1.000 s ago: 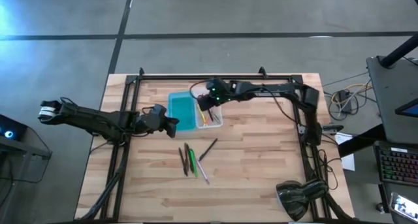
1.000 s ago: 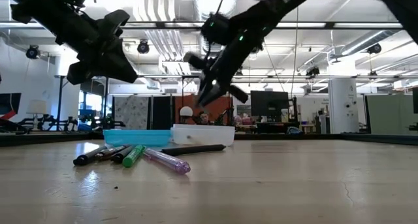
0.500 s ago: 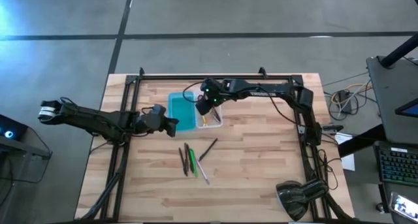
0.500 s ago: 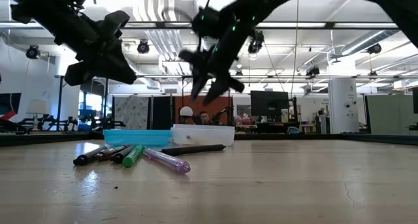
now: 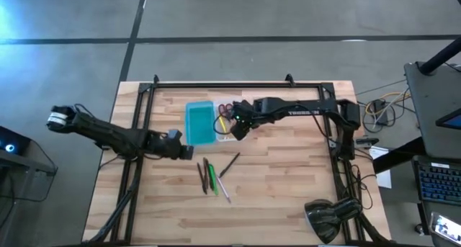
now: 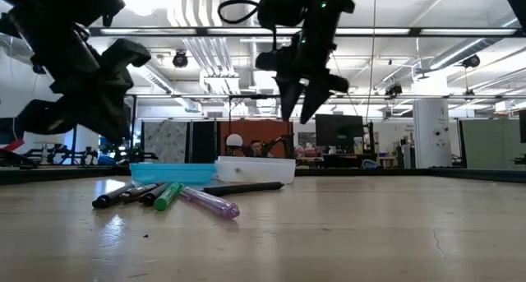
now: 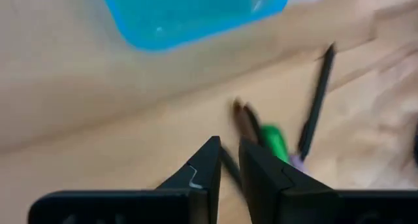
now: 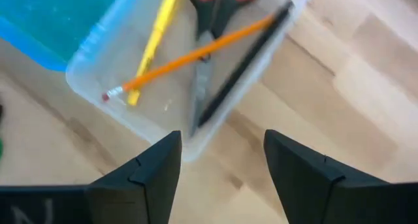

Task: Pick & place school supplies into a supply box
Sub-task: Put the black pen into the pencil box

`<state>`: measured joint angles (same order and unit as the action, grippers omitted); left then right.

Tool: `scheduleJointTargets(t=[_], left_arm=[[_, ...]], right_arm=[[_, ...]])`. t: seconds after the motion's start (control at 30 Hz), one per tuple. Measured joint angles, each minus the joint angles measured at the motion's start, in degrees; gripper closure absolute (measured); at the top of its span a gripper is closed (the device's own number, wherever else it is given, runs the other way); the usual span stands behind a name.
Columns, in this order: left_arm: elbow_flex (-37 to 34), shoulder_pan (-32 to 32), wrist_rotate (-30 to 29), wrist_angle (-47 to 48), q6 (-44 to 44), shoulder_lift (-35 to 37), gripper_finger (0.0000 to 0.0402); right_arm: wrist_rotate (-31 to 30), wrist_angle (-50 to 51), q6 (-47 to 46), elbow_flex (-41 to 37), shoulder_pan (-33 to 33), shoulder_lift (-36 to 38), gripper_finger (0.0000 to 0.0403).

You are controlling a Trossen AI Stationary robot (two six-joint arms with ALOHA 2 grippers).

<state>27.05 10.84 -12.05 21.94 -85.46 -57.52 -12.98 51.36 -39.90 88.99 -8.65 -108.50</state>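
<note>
1. Overhead, the supply box (image 5: 214,122) lies open on the wooden table (image 5: 288,182), teal lid half beside clear tray half.
2. Inside the tray lie red-handled scissors (image 8: 210,28), an orange pencil (image 8: 196,53), a yellow pencil (image 8: 154,42) and a dark pen (image 8: 243,66).
3. Just beside the box's tray half, the right gripper (image 5: 235,128) hangs with fingers spread, holding nothing.
4. Near the box's lid half, the left gripper (image 5: 189,153) hovers, fingers nearly together and empty.
5. Loose pens (image 5: 211,176), one of them green, lie on the table near the box.
</note>
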Motion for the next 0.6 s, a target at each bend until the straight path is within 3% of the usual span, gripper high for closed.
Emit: scheduleJointTargets(t=[0.23,0.43,0.6], left_arm=[[3.2,6.5,-0.9,-0.4,-8.6,-9.9,0.0328],[8.5,7.8,-1.0,-0.5,-13.4,-17.4,0.0284],[12.5,7.8,-0.9,-0.4,-17.5,-24.4,0.0275]], right_arm=[[-0.3,2.0,-3.5,-3.3,1.4,0.4,0.0191],[-0.3,2.0,-1.7,-5.5,1.8,0.6,0.0191],[-1.0,2.5,1.1,-6.7,1.7,0.6,0.0191]])
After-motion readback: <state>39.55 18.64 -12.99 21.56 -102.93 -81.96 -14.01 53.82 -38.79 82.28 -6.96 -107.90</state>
